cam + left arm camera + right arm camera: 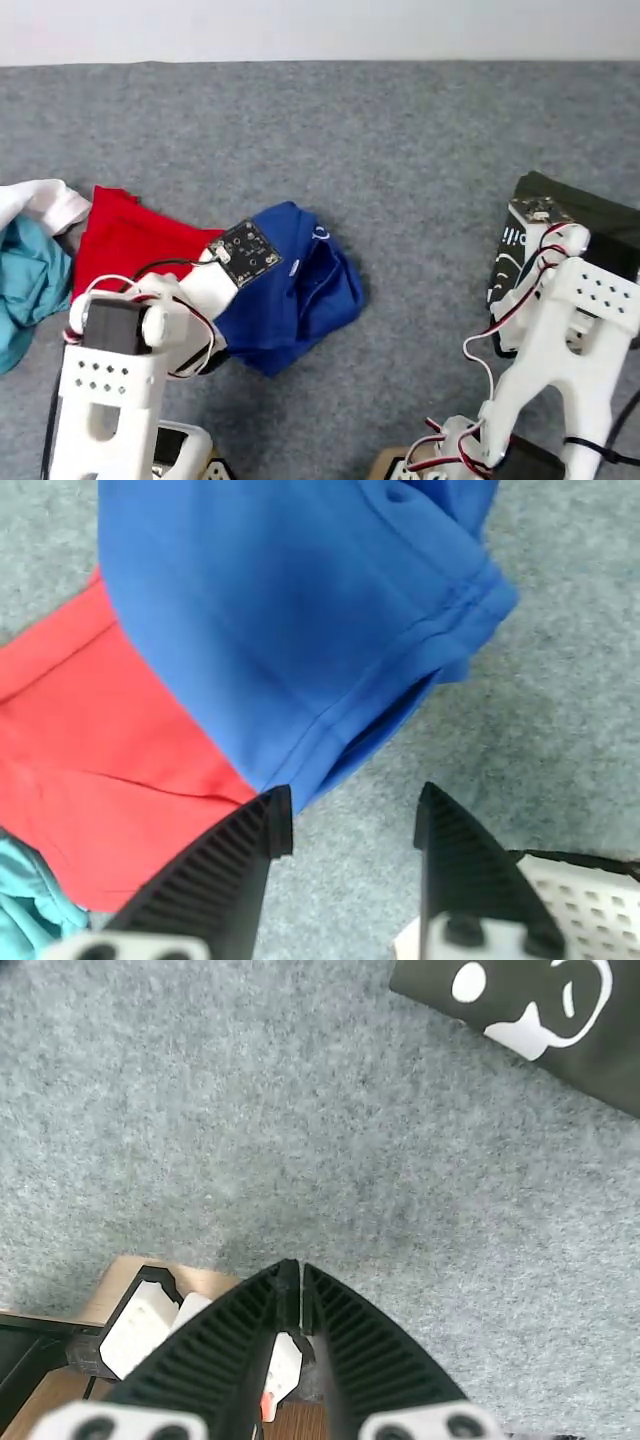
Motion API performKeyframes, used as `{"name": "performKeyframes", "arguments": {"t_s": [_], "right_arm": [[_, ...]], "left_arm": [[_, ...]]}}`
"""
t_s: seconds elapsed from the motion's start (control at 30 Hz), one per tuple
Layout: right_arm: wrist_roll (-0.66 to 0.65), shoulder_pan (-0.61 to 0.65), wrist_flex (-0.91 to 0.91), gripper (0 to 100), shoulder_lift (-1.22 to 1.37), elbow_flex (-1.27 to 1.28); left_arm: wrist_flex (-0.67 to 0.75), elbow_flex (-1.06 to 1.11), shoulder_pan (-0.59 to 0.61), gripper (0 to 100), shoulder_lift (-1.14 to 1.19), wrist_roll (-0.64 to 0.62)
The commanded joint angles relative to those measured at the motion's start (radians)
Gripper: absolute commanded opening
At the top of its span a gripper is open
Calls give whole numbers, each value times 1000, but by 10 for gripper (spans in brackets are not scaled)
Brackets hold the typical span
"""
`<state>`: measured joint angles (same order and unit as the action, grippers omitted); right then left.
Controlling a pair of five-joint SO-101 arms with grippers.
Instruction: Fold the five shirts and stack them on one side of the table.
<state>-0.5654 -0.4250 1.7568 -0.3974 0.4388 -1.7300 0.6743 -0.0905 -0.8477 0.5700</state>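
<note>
On grey felt worktop: crumpled blue fabric shirt, overlapping flat red shirt.
Left claw: agape, empty.
Right claw: closed, empty.

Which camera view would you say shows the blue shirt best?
The high view: it takes in the crumpled blue shirt almost whole, the left arm covering one edge. The left wrist view gives a close-up of its hem over the red shirt, by the open left claw. The right wrist view faces the black shirt.
</note>
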Motion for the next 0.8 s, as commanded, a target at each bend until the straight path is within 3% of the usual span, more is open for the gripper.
{"name": "performKeyframes", "arguments": {"t_s": [0.0, 0.2, 0.37, 0.77], "right_arm": [[9, 7, 22, 9, -25, -9], [11, 7, 22, 9, -25, -9], [11, 7, 22, 9, -25, -9], [11, 7, 24, 9, -25, -8]], "left_arm": [[15, -25, 60, 203, 20, -38], [181, -88, 344, 203, 100, -46], [313, -91, 516, 205, 307, -46], [331, -427, 557, 207, 902, -48]]}}
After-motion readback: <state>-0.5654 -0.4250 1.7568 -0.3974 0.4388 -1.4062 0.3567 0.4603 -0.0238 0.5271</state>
